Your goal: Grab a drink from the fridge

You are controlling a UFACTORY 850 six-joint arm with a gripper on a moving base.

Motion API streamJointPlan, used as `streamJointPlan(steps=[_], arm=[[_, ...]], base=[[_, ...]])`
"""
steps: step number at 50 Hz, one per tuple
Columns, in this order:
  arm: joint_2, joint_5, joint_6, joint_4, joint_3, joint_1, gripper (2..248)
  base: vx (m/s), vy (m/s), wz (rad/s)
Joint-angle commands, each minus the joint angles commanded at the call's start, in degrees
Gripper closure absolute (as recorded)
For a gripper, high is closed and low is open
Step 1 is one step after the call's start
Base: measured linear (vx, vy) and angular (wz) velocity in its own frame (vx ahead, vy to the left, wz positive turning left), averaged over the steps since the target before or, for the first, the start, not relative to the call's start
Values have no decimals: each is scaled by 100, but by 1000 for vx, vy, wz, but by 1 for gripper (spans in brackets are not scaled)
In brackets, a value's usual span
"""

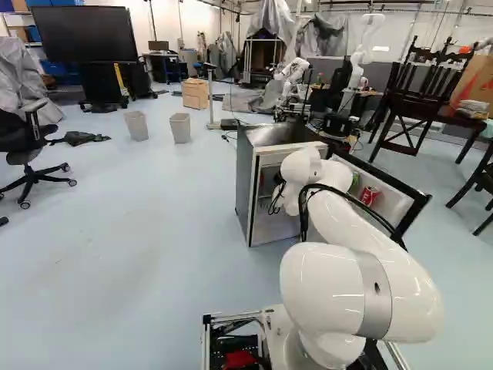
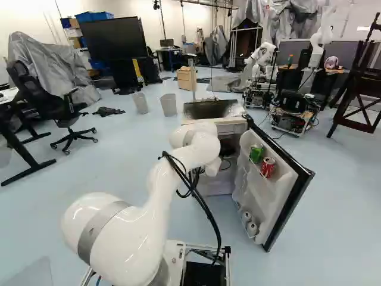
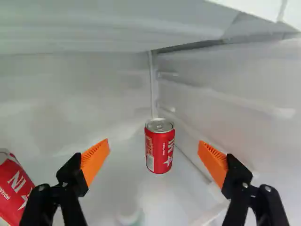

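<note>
The fridge (image 1: 266,196) has its door (image 2: 280,185) swung wide in both base views, and the arm's front end reaches into the cabinet. In the left base view the gripper is hidden behind the wrist and fridge wall. Seen from the wrist, the gripper (image 3: 154,162) is open, its orange pads far apart with nothing gripped. A small red can (image 3: 159,148) stands upright ahead of it, between the lines of the two fingers, near the inner back corner. Another red can (image 3: 13,188) is close beside one finger, outside the gap.
Door shelves hold a green can (image 2: 256,154), a red can (image 2: 268,167) and white-topped items (image 2: 250,223). Inside, the fridge's side wall (image 3: 235,108) runs close along one finger. Two bins (image 1: 180,128), dark chairs (image 1: 420,100) and another robot (image 1: 293,73) stand beyond.
</note>
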Motion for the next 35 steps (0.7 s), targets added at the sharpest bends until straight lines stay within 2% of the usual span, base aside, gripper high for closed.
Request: streamJointPlan(steps=[35], arm=[[-223,0,0,0,-381,21,3]], base=[[0,0,0]])
